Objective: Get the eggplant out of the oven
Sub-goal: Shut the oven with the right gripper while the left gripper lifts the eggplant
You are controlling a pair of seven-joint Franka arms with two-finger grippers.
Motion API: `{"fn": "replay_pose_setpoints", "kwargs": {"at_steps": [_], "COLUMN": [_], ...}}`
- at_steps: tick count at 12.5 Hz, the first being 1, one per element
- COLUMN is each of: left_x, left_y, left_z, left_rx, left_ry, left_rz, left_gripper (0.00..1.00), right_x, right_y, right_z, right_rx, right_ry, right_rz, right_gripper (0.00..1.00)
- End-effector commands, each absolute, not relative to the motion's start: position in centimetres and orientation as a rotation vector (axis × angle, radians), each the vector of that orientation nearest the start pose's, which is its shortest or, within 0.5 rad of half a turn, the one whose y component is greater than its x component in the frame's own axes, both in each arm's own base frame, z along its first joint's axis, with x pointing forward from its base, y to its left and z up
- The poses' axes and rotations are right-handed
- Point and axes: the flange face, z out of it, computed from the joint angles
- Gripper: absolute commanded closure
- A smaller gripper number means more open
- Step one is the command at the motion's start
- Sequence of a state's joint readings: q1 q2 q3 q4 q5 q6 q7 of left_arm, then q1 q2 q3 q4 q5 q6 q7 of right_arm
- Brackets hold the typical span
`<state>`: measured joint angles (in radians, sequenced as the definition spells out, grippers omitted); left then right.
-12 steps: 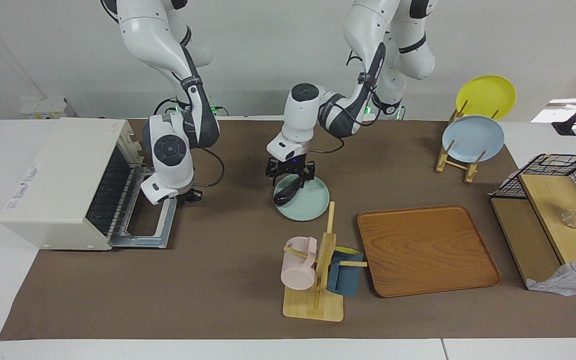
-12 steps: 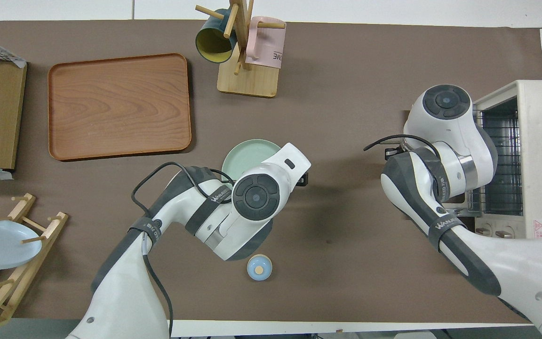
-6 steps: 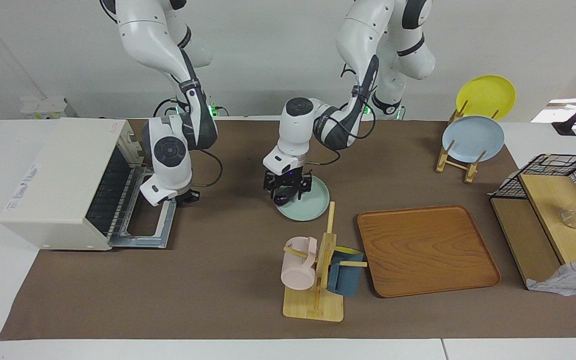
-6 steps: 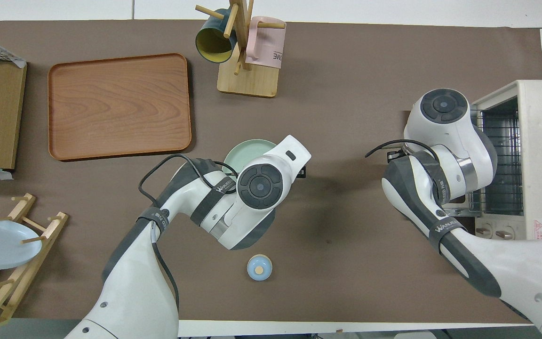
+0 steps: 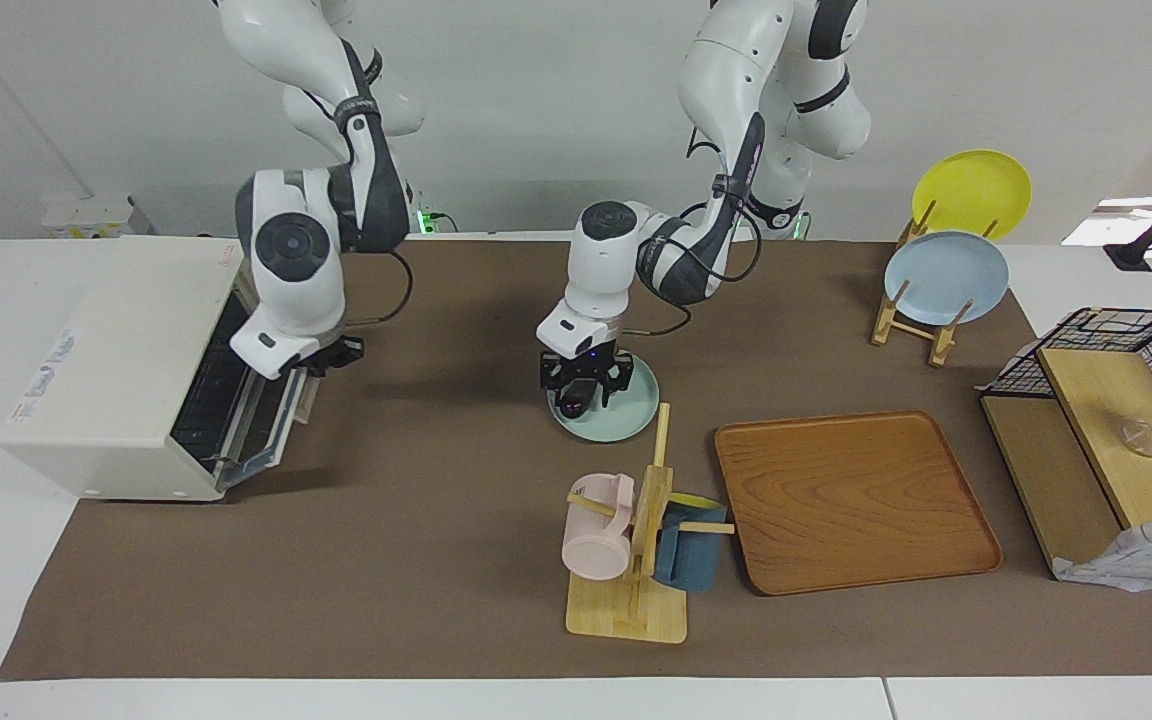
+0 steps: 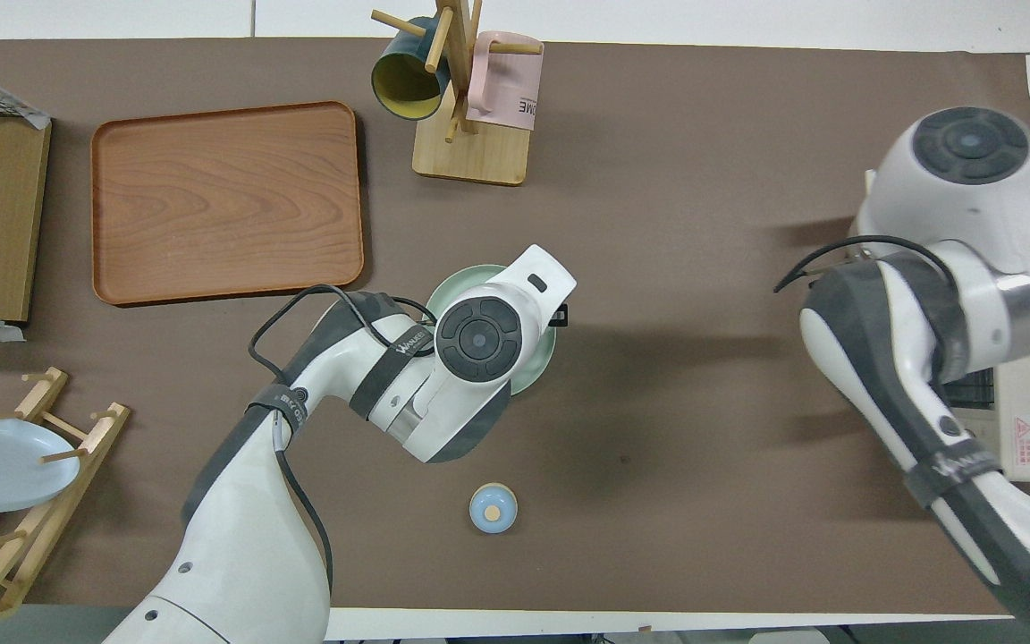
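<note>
**Eggplant at the plate, oven door half raised**

The eggplant [image 5: 572, 400] is seen out of the oven [image 5: 126, 370], over the mint-green plate [image 5: 626, 408], near the middle of the table [image 5: 436, 560]. It is between the fingers of the left gripper [image 5: 584, 385], which are closing on it from above; only a dark end of it shows below the fingertips in the facing view. Whether it rests on the plate or is held just clear of it cannot be told. In the overhead view the eggplant is hidden by the left arm's wrist, and only the rim of the plate [image 6: 461, 279] is shown.

The oven is set at the right arm's end of the table. Its door [image 5: 261, 440] is tilted partway between flat and shut, and the wire rack [image 5: 208, 385] is seen through the opening. The right gripper [image 5: 331, 357] is held at the door's upper edge; its fingers are almost closed; whether the door is touched cannot be told.

Farther from the robots than the plate, a mug rack [image 5: 636, 560] is stood with a pink mug [image 5: 596, 540] and a blue mug [image 5: 688, 555] hung on it. A wooden tray [image 5: 851, 500] is laid beside it, toward the left arm's end. A small blue knobbed lid [image 6: 493, 508] is found nearer to the robots than the plate.
</note>
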<state>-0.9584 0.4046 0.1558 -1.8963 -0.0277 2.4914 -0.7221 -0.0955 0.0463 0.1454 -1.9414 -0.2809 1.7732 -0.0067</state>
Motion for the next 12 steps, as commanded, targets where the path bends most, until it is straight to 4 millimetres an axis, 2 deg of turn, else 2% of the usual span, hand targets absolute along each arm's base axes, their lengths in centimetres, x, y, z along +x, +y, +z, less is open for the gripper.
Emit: {"fn": "replay_pose_setpoints", "kwargs": {"at_steps": [1, 3, 4, 5, 6, 7, 8, 9, 10, 11, 12], "left_x": [44.4, 44.6, 45.1, 45.0, 45.1, 45.2, 46.7, 48.1, 50.7, 52.8, 53.8], "left_y": [-46.3, -45.7, -45.0, -44.9, -44.9, -44.4, -42.1, -39.4, -35.6, -32.6, -29.7], "left_z": [30.6, 30.6, 30.5, 30.6, 31.0, 31.5, 33.9, 35.4, 36.3, 36.1, 35.0], "left_rx": [-3.196, -3.174, -3.164, -3.147, -3.122, -3.094, -3.091, -3.084, -3.086, -3.09, -3.09], "left_ry": [0.104, 0.088, 0.068, 0.058, 0.036, 0.003, -0.05, -0.063, -0.036, -0.012, 0.013], "left_rz": [-0.199, -0.158, -0.14, -0.105, -0.06, -0.015, -0.014, 0.003, 0.015, 0.012, 0.019], "left_gripper": [0.37, 0.66, 0.83, 0.93, 0.99, 1.0, 1.0, 1.0, 1.0, 1.0, 1.0], "right_x": [53.7, 53.7, 53.4, 53.2, 52.9, 52.5, 52.7, 53.2, 53.3, 53.3, 53.1], "right_y": [-3.6, -4.4, -5.2, -5.4, -6.1, -6.9, -7.1, -7.3, -7.0, -6.7, -6.9], "right_z": [49.4, 56.8, 59.8, 61.8, 63.2, 64.5, 65.4, 66.1, 65.6, 65.5, 65.4], "right_rx": [-3.319, -3.214, -3.193, -3.186, -3.183, -3.175, -3.161, -3.173, -3.168, -3.168, -3.159], "right_ry": [-0.144, -0.015, 0.025, 0.043, 0.063, 0.091, 0.099, 0.101, 0.095, 0.085, 0.093], "right_rz": [0.253, 0.123, 0.111, 0.105, 0.107, 0.116, 0.101, 0.089, 0.112, 0.117, 0.132], "right_gripper": [0.01, 0.0, 0.0, 0.0, 0.0, 0.0, 0.0, 0.0, 0.0, 0.0, 0.0]}}
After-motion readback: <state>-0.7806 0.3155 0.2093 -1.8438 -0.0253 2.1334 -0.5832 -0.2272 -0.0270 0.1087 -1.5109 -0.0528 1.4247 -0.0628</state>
